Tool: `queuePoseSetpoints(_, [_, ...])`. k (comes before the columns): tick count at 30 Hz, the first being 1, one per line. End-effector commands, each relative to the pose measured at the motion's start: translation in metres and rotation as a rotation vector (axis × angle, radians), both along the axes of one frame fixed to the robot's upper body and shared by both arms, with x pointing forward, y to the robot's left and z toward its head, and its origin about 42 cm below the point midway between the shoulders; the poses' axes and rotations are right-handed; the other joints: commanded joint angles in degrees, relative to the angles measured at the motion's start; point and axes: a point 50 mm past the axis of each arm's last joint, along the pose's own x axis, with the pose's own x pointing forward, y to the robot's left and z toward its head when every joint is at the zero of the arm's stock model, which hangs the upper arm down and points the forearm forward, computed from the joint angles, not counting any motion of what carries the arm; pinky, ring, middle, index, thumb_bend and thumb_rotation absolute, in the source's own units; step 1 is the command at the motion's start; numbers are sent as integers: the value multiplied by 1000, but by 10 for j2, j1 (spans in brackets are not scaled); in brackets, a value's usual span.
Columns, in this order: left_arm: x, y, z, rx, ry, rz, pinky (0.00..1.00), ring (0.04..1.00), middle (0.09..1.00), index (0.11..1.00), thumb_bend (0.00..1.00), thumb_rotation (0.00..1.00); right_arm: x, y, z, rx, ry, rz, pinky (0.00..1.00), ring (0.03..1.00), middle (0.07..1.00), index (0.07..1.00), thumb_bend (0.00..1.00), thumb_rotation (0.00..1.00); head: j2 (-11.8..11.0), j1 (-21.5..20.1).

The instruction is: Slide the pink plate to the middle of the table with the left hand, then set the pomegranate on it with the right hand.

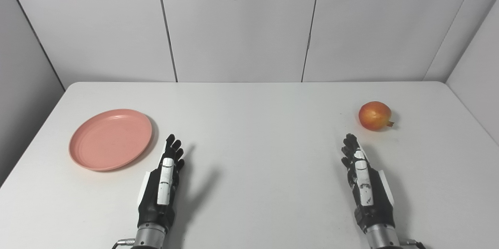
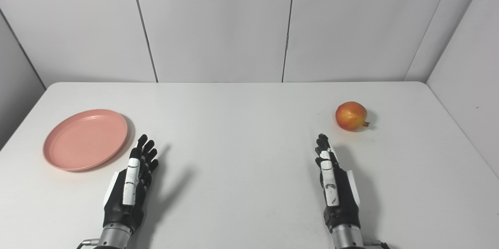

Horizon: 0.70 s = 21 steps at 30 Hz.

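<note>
Left eye view: the fingers [image 1: 174,145] of the left hand [image 1: 163,186] are stretched forward, slightly fanned, holding nothing; the hand is edge-up above the table [image 1: 257,132], near the front. The pink plate [image 1: 110,139] lies flat just beside it on the left, apart from the fingertips, on the table's left side. The right hand [image 1: 364,182] is likewise extended and holds nothing. The pomegranate [image 1: 374,115] sits on the table near and beyond it, slightly right, untouched.
</note>
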Motion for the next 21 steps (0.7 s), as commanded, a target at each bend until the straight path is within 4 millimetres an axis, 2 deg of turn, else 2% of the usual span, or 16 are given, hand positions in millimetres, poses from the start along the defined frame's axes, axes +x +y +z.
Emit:
queuePoseSetpoints(1, [-15, 11, -4, 29, -3, 10, 1000, 1000, 1000, 1000, 690, 1000, 5, 2, 15, 3, -57, 8, 1000, 981, 968, 952, 621, 1000, 0, 1])
queuePoseSetpoints(7, [-15, 10, -4, 35, -3, 3, 1000, 1000, 1000, 1000, 691, 1000, 6, 0, 14, 2, -54, 8, 1000, 978, 967, 949, 622, 1000, -4, 9])
queuePoseSetpoints(16, [-13, -10, -9, 34, -4, 6, 1000, 1000, 1000, 1000, 689, 1000, 7, -18, 6, 8, -53, 13, 1000, 978, 963, 945, 601, 1000, -32, 72])
queuePoseSetpoints(21, [-12, -26, -13, 11, 1, 20, 1000, 1000, 1000, 1000, 680, 1000, 8, -33, -2, 15, -42, 17, 1000, 988, 971, 944, 606, 1000, -57, 119])
